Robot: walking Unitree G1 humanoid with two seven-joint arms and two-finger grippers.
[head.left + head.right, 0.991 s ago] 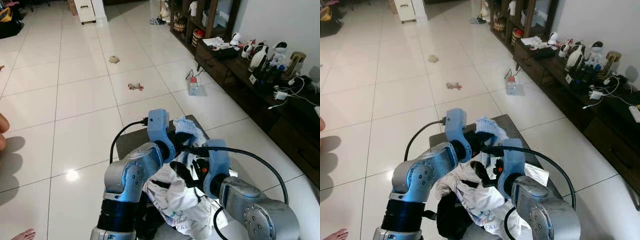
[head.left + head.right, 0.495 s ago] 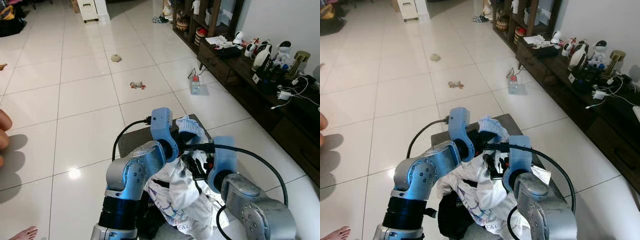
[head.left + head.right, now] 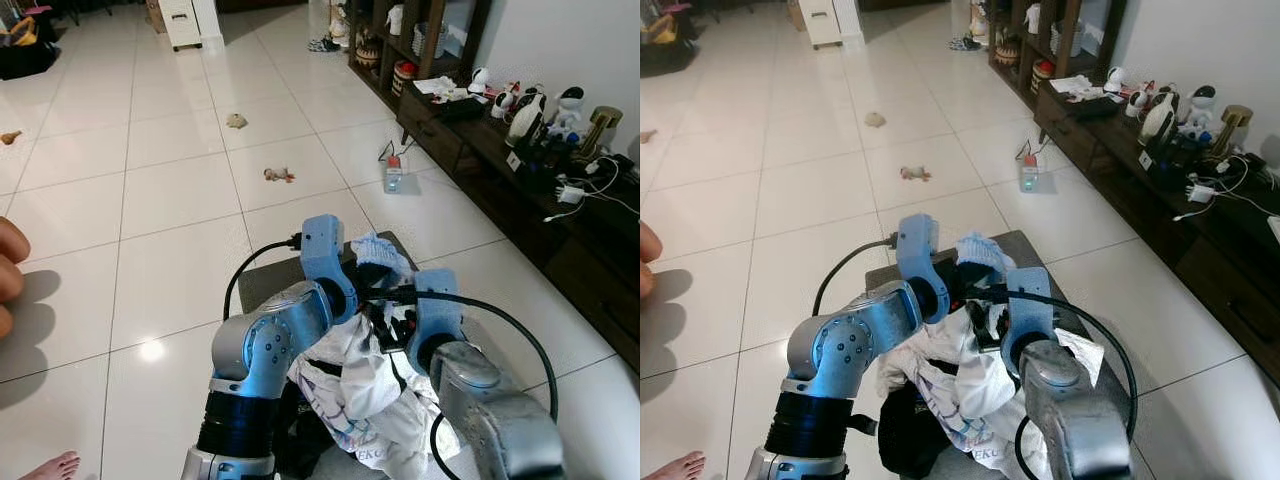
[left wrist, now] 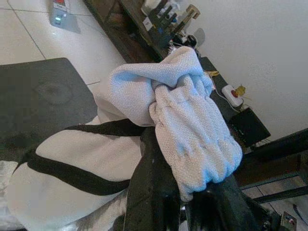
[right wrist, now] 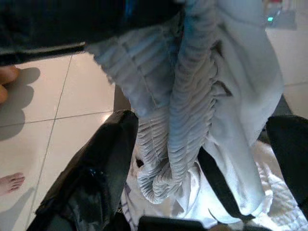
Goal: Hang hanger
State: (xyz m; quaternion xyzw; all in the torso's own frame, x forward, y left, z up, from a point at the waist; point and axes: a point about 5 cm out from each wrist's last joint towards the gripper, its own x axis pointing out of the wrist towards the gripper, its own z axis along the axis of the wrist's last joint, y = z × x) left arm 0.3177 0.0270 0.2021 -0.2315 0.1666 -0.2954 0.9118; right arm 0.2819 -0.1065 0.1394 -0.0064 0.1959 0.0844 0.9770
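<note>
Seen from the head, both silver arms reach in over a low dark desk (image 3: pixel 265 282) on the white tile floor (image 3: pixel 170 200). A heap of clothes lies on the desk, with a white shirt with black edges (image 3: pixel 350 385) on top. The left pincer (image 3: pixel 366 272) holds up a pale blue cloth (image 3: pixel 380 252) above the heap. The right pincer (image 3: pixel 392 322) is just beside it, under the blue cloth. I cannot tell where the hanger is in the bundle. A person's hand (image 3: pixel 8 272) and bare foot (image 3: pixel 45 467) show at the left edge. A long dark cabinet (image 3: pixel 470 150) with toys stands on the right.

From the left wrist, the left pincer is closed on the pale blue cloth, which bunches up over its black fingers (image 4: pixel 153 190). The white shirt lies under it on the desk.

From the right wrist, the right pincer stands wide, one black finger on each side of the hanging blue cloth. The cloth hangs in the gap, and I cannot tell if it touches the fingers (image 5: pixel 98 180).
</note>
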